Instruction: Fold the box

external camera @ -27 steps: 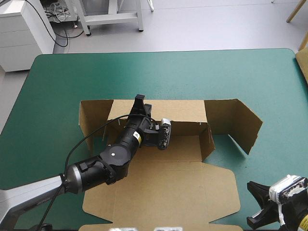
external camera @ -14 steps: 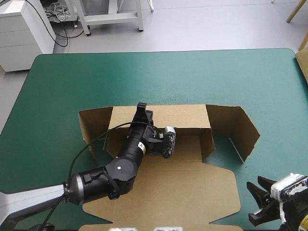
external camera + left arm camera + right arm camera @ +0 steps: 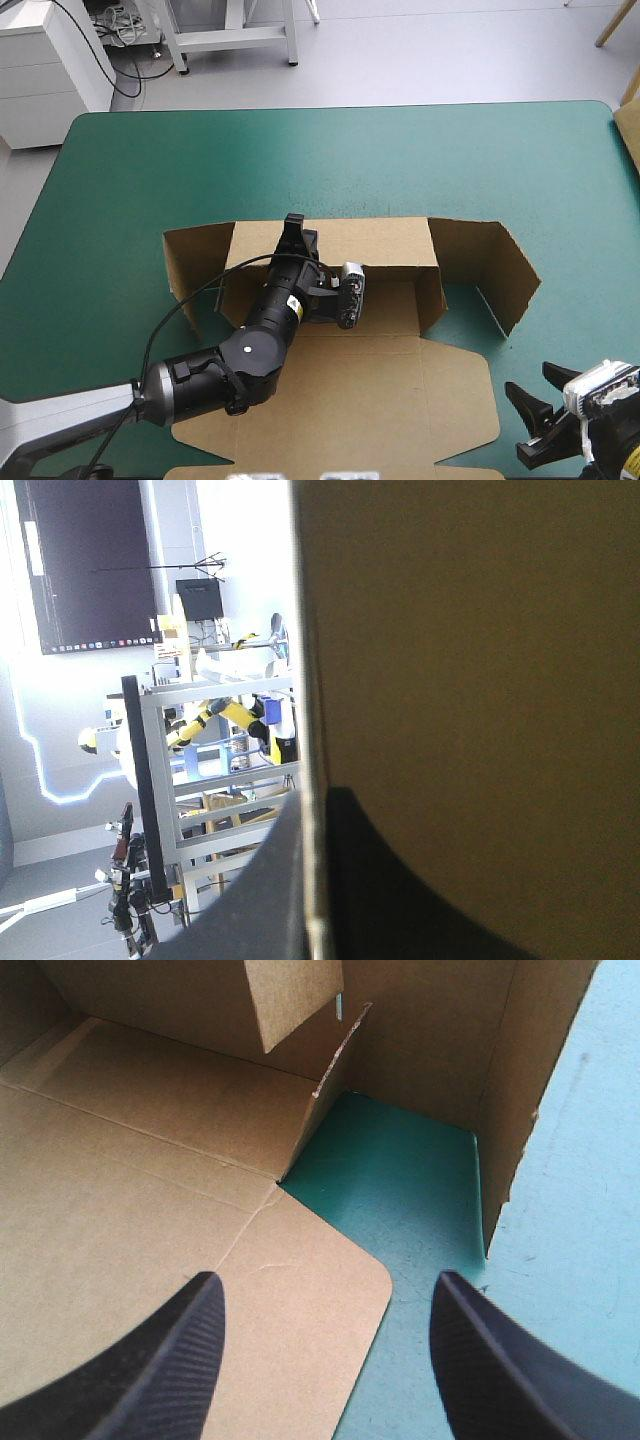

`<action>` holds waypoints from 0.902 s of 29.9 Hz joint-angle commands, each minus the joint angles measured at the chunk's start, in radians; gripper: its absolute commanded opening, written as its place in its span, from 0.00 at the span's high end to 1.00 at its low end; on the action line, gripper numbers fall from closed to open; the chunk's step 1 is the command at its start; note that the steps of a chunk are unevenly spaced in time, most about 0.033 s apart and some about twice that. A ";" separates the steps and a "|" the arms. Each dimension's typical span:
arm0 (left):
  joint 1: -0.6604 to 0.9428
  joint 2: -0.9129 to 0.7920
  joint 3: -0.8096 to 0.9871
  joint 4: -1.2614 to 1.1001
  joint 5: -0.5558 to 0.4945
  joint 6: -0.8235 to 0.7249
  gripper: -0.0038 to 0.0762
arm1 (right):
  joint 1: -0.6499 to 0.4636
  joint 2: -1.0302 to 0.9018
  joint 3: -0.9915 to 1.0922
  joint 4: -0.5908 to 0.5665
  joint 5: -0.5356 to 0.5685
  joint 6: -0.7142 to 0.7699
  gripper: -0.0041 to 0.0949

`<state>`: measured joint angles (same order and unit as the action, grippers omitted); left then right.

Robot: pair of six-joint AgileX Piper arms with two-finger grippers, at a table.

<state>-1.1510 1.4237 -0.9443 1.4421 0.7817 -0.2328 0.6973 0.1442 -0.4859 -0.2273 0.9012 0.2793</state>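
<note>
- Your left end effector (image 3: 293,228), a pair of broad black curved fins, reaches in from the near left across the brown cut-board box (image 3: 340,400) and is clamped on the top edge of its raised far wall.
- In the left wrist view, the box (image 3: 480,680) runs edge-on between the two black fingers (image 3: 400,900). One lies on each face, all but together, with the sheet pinched between them.
- The box sits mid-way across the teal-green covered surface (image 3: 400,150), toward the near edge. Its wide front panel lies flat and its far wall stands upright.
- A short flap stands at the wall's left end. On the right, an inner side wall is up and a longer flap angles outward beyond it.
- Your right end effector (image 3: 522,422) hovers just off the box's near right corner, fingers spread well apart and gripping nothing.
- In the right wrist view, that end effector (image 3: 325,1285) looks over the flat panel's rounded corner toward a patch of bare surface (image 3: 420,1160) framed by the raised right-hand flaps.
</note>
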 commanded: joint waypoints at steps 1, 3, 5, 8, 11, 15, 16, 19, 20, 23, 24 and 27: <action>-0.009 -0.030 -0.020 0.025 -0.007 -0.006 0.96 | 0.003 0.015 -0.033 -0.026 -0.057 0.006 0.39; -0.009 -0.030 -0.020 0.025 -0.004 -0.006 0.96 | 0.003 0.031 -0.055 -0.027 -0.042 0.027 0.39; -0.009 -0.030 -0.020 0.025 -0.004 -0.014 0.96 | 0.003 0.061 -0.098 -0.032 -0.012 0.037 0.39; -0.009 -0.030 -0.020 0.025 -0.004 -0.014 0.96 | 0.003 0.128 -0.183 -0.037 0.020 0.028 0.39; -0.009 -0.030 -0.020 0.025 -0.004 -0.014 0.96 | 0.003 0.219 -0.291 -0.062 0.050 0.026 0.39; -0.009 -0.030 -0.020 0.025 -0.004 -0.014 0.96 | 0.003 0.362 -0.418 -0.132 0.106 0.037 0.39; -0.009 -0.030 -0.020 0.025 -0.004 -0.014 0.96 | 0.003 0.402 -0.453 -0.152 0.122 0.044 0.39; -0.009 -0.030 -0.020 0.019 -0.007 -0.014 0.96 | 0.003 0.509 -0.546 -0.192 0.159 0.042 0.39; -0.009 -0.030 -0.020 0.013 -0.007 -0.014 0.96 | 0.003 0.545 -0.579 -0.203 0.171 0.042 0.39; -0.009 -0.030 -0.020 -0.016 -0.012 -0.014 0.96 | 0.003 0.637 -0.667 -0.243 0.176 0.042 0.39; -0.009 -0.030 -0.020 -0.021 -0.012 -0.014 0.96 | 0.003 0.668 -0.689 -0.260 0.176 0.042 0.39; -0.009 -0.030 -0.020 -0.024 -0.012 -0.014 0.96 | 0.003 0.747 -0.758 -0.309 0.178 0.042 0.39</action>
<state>-1.1510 1.4226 -0.9443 1.4203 0.7825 -0.2399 0.6973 0.8280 -1.1622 -0.4533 1.1214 0.3215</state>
